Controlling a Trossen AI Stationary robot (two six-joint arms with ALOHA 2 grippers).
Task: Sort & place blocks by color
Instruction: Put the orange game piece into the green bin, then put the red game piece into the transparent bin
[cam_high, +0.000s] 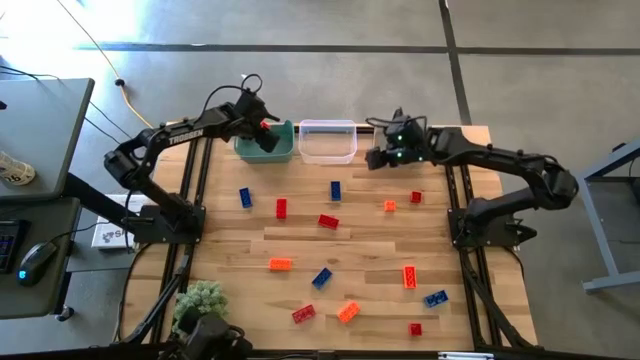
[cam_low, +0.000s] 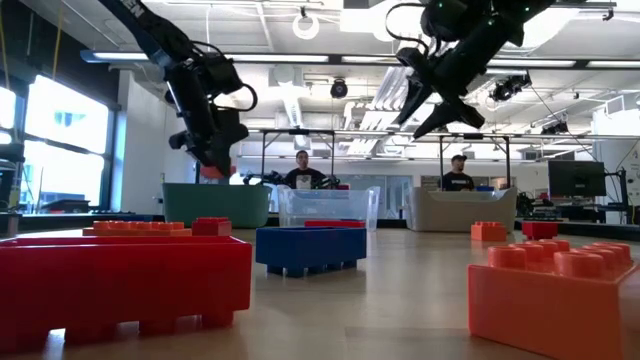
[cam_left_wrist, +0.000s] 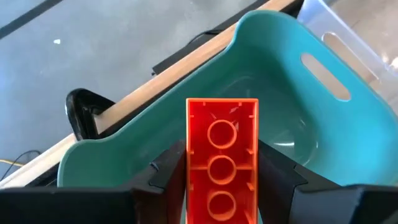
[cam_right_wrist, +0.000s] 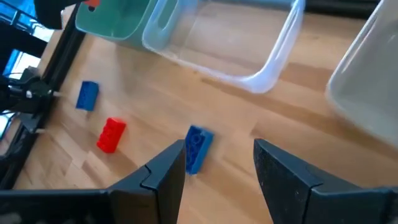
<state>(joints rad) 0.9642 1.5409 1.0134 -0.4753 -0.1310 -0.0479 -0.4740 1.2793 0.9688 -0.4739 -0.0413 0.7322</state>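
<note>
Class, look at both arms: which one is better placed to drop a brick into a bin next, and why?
The left. The left gripper holds a red brick directly above the teal bin. The right gripper is open and empty, hovering over the table near a blue brick.

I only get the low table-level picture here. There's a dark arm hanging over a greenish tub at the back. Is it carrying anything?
Observer: Yes. The left hand grips a red block between its fingers, underside showing.
Operator: Is the block over the tub?
Observer: From above, it sits over the teal bin, whose visible bottom looks bare.
Operator: And the other arm?
Observer: The right hand hovers open, holding nothing, above a blue block near the clear bin.
</note>
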